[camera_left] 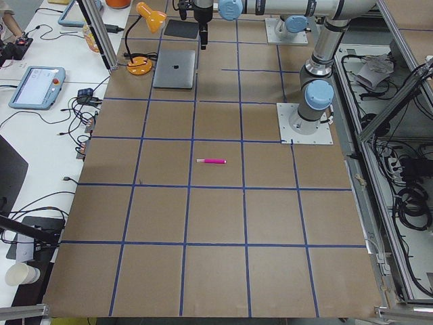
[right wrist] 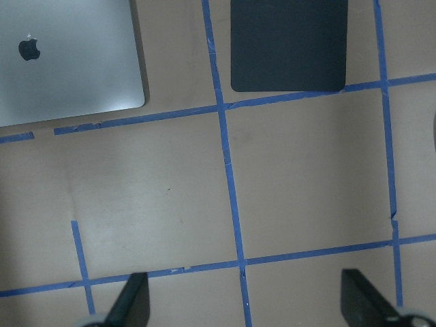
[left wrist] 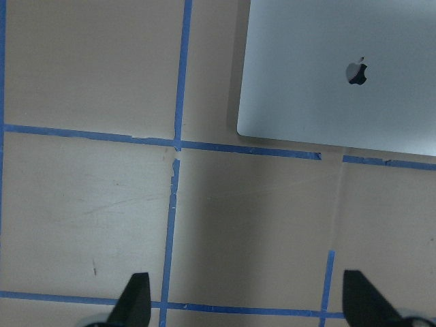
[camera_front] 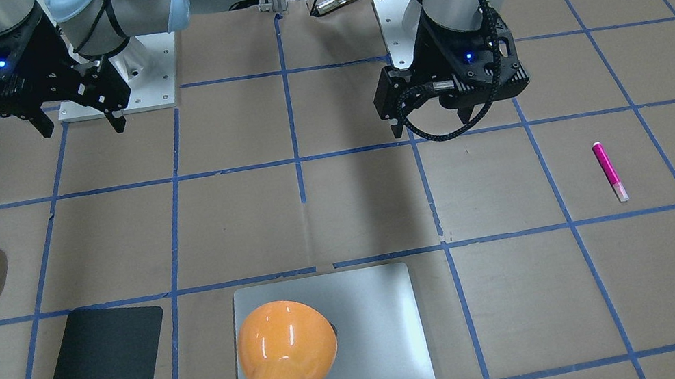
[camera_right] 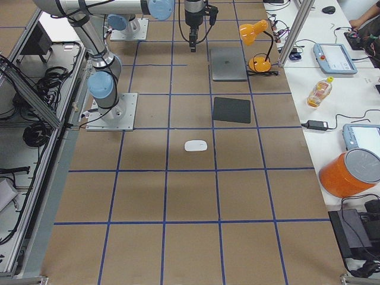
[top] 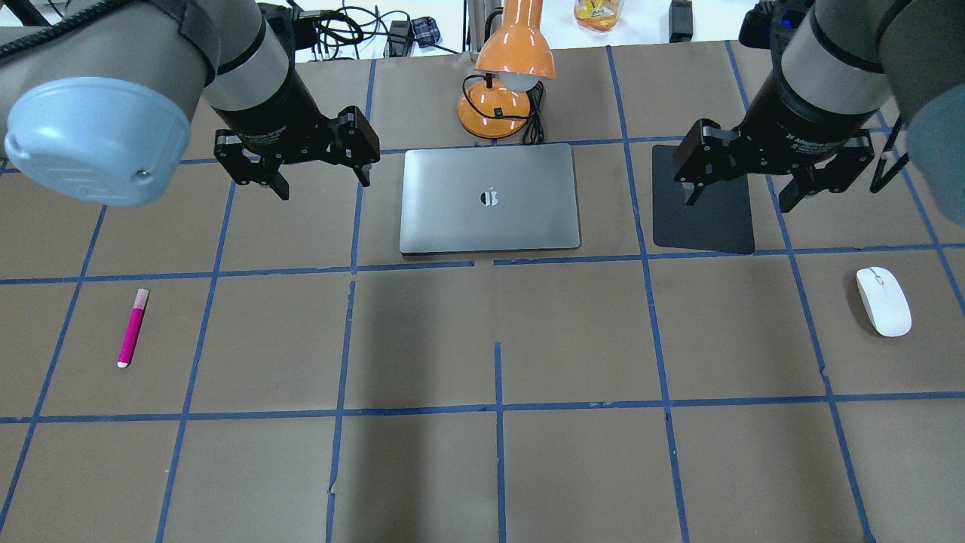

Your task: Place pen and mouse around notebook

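The silver-grey notebook point(top: 490, 219) lies flat at the table's far middle. A magenta pen point(top: 133, 328) with a pale cap end lies alone on the brown table, well to the left and nearer than the notebook. On the right side rests the white mouse point(top: 883, 302), also apart from the notebook. My left gripper point(top: 324, 185) hangs open above the table just left of the notebook, holding nothing. My right gripper point(top: 739, 202) is open and empty too, hovering over bare table, nearer than the black mat. The left wrist view shows the notebook's corner point(left wrist: 327, 82) ahead of the open fingers.
A thin black mat point(top: 705, 226) lies right of the notebook. An orange desk lamp point(top: 505, 83) with a cable stands just behind the notebook, and its shade overhangs the notebook's far edge. Blue tape lines grid the brown table. Benches with tablets and a bottle flank the far side.
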